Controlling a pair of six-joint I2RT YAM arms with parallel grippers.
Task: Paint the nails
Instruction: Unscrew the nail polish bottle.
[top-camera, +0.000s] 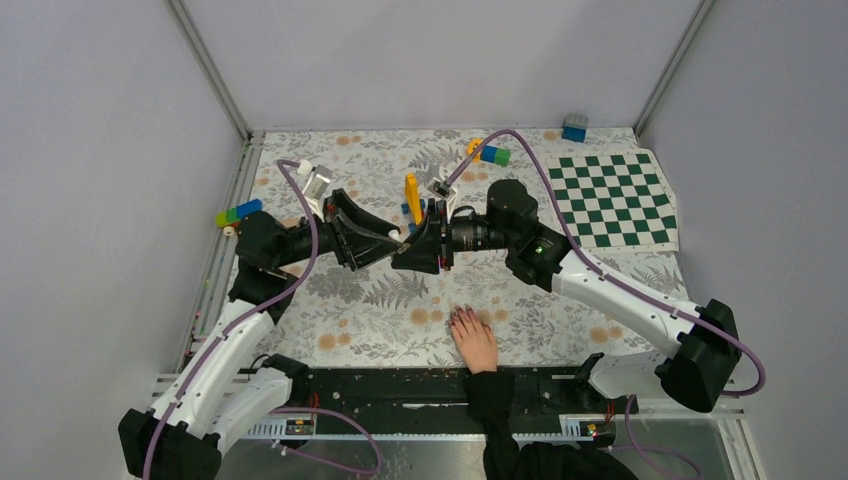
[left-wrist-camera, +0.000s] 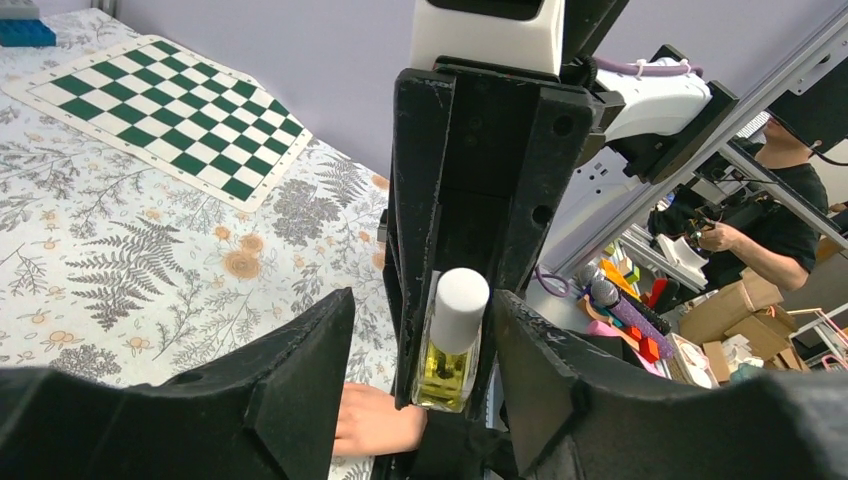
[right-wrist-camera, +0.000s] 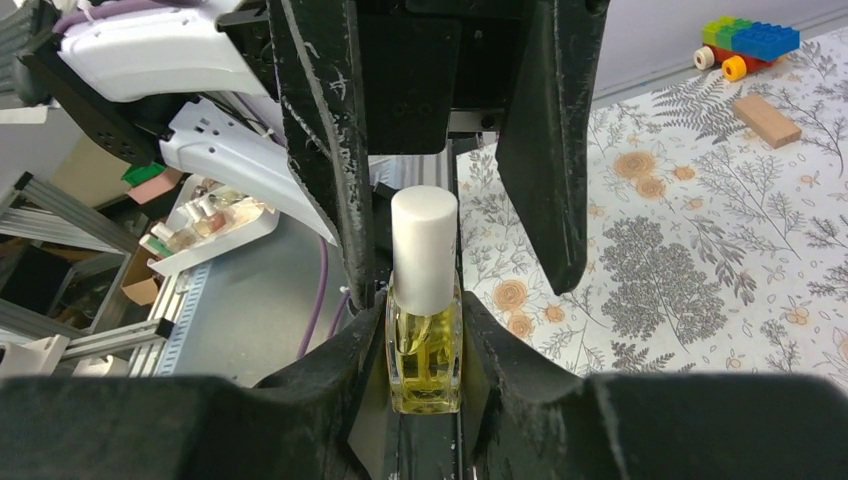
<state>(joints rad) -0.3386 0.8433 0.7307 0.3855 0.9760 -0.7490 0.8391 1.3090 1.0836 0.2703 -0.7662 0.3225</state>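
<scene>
The table (top-camera: 350, 322) carries a cloth printed with ferns and flowers and is enclosed by plain grey walls (top-camera: 420, 60). A green-and-white chequered mat (top-camera: 612, 195) lies at its far right corner, and a cluster of toy bricks (top-camera: 238, 212) sits near the left edge. The two arms meet above the middle of the table, nose to nose. The right gripper (right-wrist-camera: 424, 322) has its jaws clamped on the lower body of a small glass bottle (right-wrist-camera: 424, 365) of yellow liquid, held cap-first toward the opposite arm. The left gripper (left-wrist-camera: 425, 305) has its jaws partly open and straddling the bottle's white cap (left-wrist-camera: 461, 308), one finger on each side with a visible gap, so nothing is gripped. A pale hand (top-camera: 475, 342) in a black sleeve (top-camera: 490, 395) lies flat, palm down, on the near edge of the table, right of centre and nearer the bases than the grippers. The nails (top-camera: 462, 316) are dark purplish-red, point away from the bases, and sit well apart from both grippers and the bottle.
</scene>
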